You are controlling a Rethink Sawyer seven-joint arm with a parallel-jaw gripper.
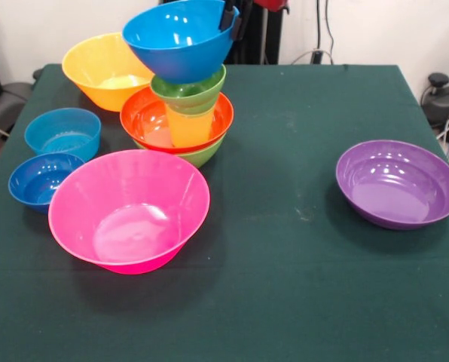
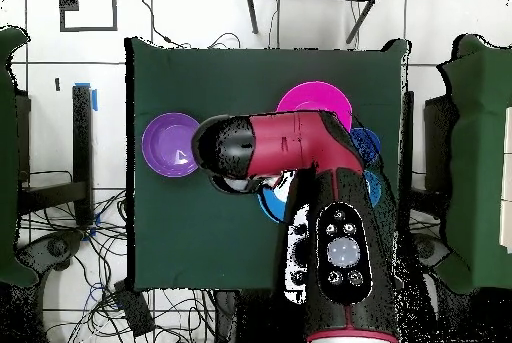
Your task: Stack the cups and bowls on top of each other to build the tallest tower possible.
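A large blue bowl (image 1: 181, 38), tilted, is being held by its rim in the closed gripper (image 1: 229, 16) just above the tower (image 1: 181, 121), where a small green bowl (image 1: 188, 89) is sitting on a yellow cup (image 1: 189, 124) inside a red-orange bowl (image 1: 151, 121). The tower is being flanked by a yellow bowl (image 1: 96, 64) behind, a pink bowl (image 1: 129, 210) in front and two blue bowls (image 1: 62, 133) beside, while a purple bowl (image 1: 398, 183) is lying well apart on the green table (image 1: 285, 264).

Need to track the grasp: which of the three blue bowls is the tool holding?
The large blue bowl, tilted above the tower; the tool grips its rim.
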